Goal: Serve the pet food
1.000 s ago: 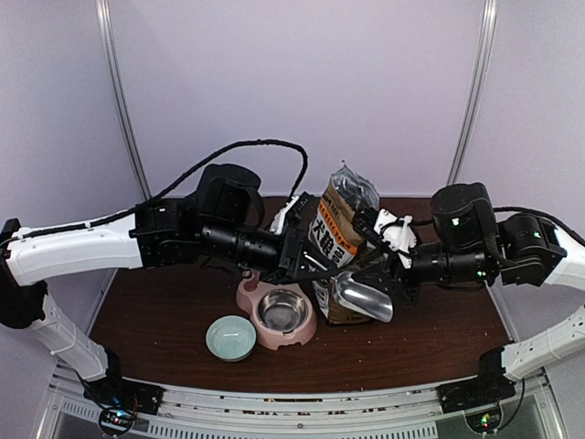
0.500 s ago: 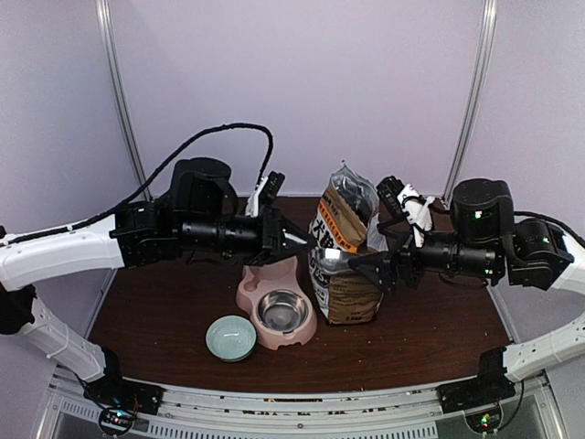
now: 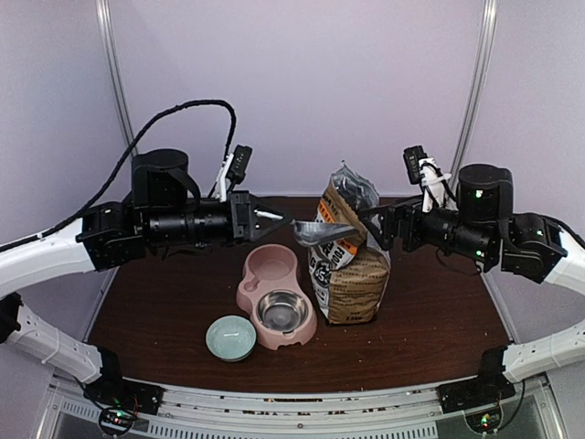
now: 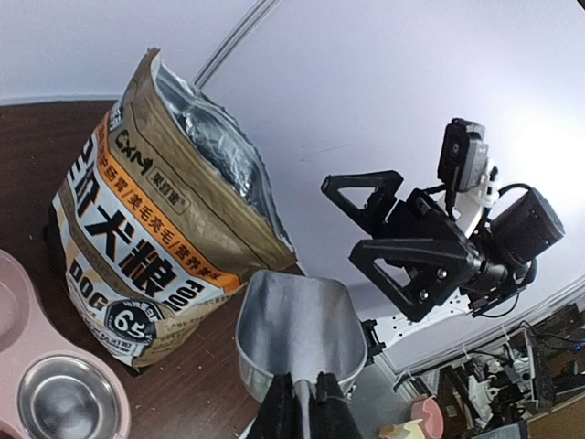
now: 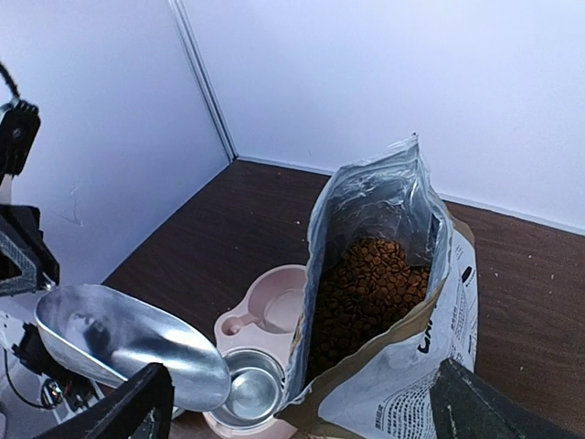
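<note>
**Scoop lifted beside the open bag; both arms drawn back**

1. Left gripper [image 3: 277,218]: centre left of the overhead view, closed on the handle of a bright metal scoop [image 3: 320,232]. Half a second ago it sat lower and further right. It has since drawn back left and up.
2. Scoop: now level with the upper left of the bag, outside its mouth. A second ago it lay low against the bag's front, on the right. The left wrist view shows its inside as bare metal.
3. Pale green small round bowl [image 3: 230,337]: lower centre, just left of item 4, unmoved.
4. Pink plastic double bowl [image 3: 272,267]: a steel insert [image 3: 281,311] sits in the nearer compartment. It stands just left of the bag, unmoved.
5. Tall brown-and-white paper bag [image 3: 352,279]: centre, upright, with the foil-lined top open.
6. Pet food [image 5: 370,288]: reddish-brown kibble heaped inside the bag, below the rim. It lies right of and lower than the held scoop. In the right wrist view it sits mid-frame, between that gripper's two fingers and beyond them.
7. Right gripper [image 3: 391,227]: centre right, fingers spread wide, holding nothing, apart from the bag's top. It has risen and pulled right since half a second ago.
8. Dark brown wooden table [image 3: 164,320]: bare surface shows left of the bowls and right of the bag. Pale walls rise at the far edge, and the arm bases sit at the near edge.
</note>
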Tool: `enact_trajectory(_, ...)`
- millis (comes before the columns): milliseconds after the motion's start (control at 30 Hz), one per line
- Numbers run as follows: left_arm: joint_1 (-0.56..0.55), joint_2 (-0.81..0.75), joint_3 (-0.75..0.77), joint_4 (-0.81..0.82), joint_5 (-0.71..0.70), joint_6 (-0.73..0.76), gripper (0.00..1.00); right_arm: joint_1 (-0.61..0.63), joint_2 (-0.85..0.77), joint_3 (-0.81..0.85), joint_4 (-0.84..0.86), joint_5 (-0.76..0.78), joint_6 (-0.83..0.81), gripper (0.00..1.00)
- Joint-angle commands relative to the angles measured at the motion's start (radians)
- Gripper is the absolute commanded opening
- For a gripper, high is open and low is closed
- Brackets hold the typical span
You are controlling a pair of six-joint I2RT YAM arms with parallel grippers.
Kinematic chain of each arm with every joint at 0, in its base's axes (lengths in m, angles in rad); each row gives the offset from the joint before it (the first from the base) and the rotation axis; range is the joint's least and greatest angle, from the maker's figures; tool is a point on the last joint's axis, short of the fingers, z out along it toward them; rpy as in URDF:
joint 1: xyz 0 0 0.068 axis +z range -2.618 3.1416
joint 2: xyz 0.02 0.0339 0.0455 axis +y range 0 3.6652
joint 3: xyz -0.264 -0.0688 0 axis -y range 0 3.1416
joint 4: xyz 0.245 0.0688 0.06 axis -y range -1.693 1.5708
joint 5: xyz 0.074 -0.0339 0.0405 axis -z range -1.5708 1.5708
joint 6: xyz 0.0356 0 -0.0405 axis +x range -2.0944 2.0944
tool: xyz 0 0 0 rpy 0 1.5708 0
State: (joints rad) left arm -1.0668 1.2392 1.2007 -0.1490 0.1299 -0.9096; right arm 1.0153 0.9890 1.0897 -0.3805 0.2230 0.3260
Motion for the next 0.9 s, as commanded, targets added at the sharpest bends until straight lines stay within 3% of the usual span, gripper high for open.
enact_trajectory(0, 0.006, -0.061, -0.034, 0.113, -0.07, 0.202, 0.0, -0.067, 0.003, 0.057, 0.006, -0.066, 0.134, 1.0)
enact_trajectory(233, -0.007, -0.115, -0.098, 0.264, -0.056, 0.494, 0.0, -0.225, 0.002, 0.054, -0.045, -0.385, 0.361, 0.99)
enact_trajectory(300, -0.025, -0.1, -0.07, 0.269, -0.045, 0.578, 0.0, -0.236, 0.007, 0.056, -0.072, -0.39, 0.386, 0.98)
enact_trajectory(500, -0.064, -0.019, 0.026, 0.247, -0.025, 0.733, 0.0, -0.26, 0.052, 0.071, -0.098, -0.169, 0.28, 0.99)
enact_trajectory(867, -0.101, 0.031, 0.049, 0.245, -0.117, 0.911, 0.0, -0.393, 0.051, 0.061, 0.062, -0.528, 0.344, 0.95)
